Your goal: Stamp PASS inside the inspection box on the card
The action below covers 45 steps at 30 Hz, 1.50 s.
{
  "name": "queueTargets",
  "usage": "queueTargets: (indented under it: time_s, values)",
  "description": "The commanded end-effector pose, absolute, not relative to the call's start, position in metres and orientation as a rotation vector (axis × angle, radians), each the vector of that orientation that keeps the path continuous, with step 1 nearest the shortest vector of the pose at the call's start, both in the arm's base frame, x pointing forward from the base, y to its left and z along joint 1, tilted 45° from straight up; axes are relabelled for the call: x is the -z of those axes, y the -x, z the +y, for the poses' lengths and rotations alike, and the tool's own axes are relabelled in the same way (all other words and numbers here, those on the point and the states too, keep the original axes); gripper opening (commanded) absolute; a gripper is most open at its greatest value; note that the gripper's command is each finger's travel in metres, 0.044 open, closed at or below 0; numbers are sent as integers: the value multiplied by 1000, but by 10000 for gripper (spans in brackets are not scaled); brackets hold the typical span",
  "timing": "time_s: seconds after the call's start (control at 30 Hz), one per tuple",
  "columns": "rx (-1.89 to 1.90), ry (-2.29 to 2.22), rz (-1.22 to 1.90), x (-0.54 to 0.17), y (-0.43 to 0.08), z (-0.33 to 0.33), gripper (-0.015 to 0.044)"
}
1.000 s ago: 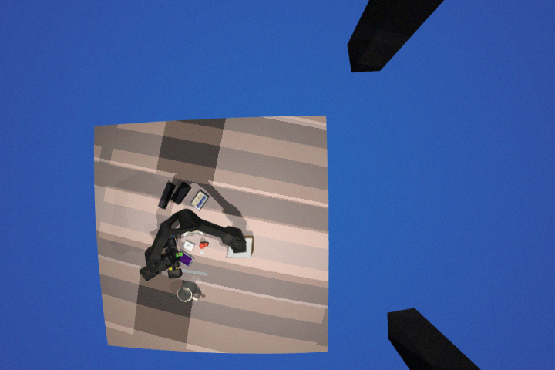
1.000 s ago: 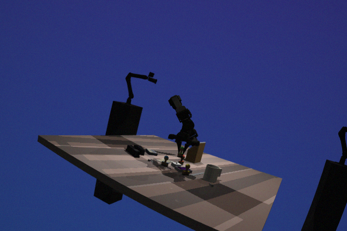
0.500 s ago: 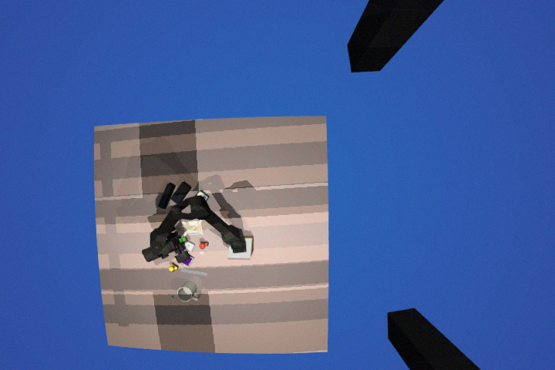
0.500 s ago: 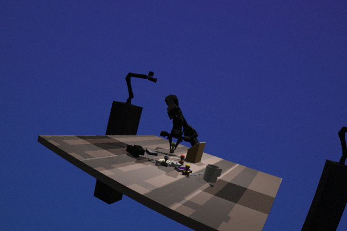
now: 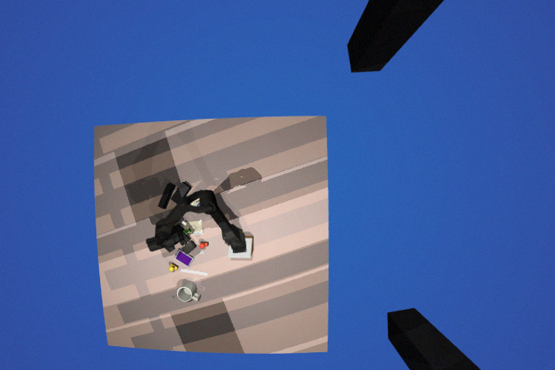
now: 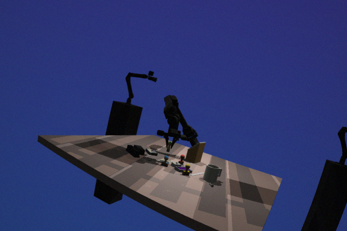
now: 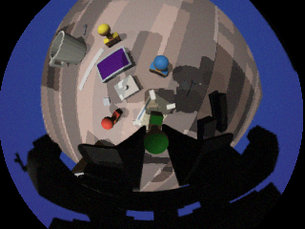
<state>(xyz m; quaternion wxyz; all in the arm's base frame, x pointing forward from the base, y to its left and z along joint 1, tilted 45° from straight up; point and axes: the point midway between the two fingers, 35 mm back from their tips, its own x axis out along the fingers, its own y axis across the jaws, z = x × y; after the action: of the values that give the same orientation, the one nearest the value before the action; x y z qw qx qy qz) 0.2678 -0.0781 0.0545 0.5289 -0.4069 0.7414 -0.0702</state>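
My gripper (image 6: 169,147) (image 7: 153,127) is shut on the green stamp (image 5: 186,231) (image 6: 169,142) (image 7: 156,142), whose round green knob points up between the fingers. It holds the stamp raised clear of the bench, above the cream card (image 5: 196,227) (image 7: 138,122). The stamp and fingers hide part of the card in the wrist view. Its box and any print cannot be made out. The purple ink pad (image 5: 184,257) (image 6: 184,169) (image 7: 113,64) lies open in its grey tray, off to one side of the card. The stamp's underside and lettering are hidden.
A blue stamp (image 6: 166,157) (image 7: 161,62), red stamp (image 5: 202,245) (image 6: 182,156) (image 7: 107,123) and yellow stamp (image 5: 171,268) (image 6: 187,165) (image 7: 104,30) stand around the card and pad. A grey mug (image 5: 192,286) (image 6: 211,173) (image 7: 68,49), white strip (image 5: 194,272) (image 7: 90,72) and black blocks (image 5: 166,195) (image 7: 219,111) lie farther out.
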Motion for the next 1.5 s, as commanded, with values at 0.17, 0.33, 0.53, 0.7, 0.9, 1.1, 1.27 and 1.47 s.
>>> queueTargets:
  time_s: [0.17, 0.33, 0.53, 0.7, 0.9, 1.1, 1.27, 1.47]
  values:
    - [166, 979, 1775, -51, -266, -83, 0]
    - [165, 979, 1775, -48, -266, -86, 0]
    - [164, 979, 1775, -45, -266, -88, 0]
    - [164, 979, 1774, -43, -266, -91, 0]
    - [163, 979, 1774, -40, -266, -93, 0]
    - [163, 978, 1774, -37, -265, -96, 0]
    - [163, 978, 1774, -35, -265, -99, 0]
    - [162, 978, 1773, -32, -265, -101, 0]
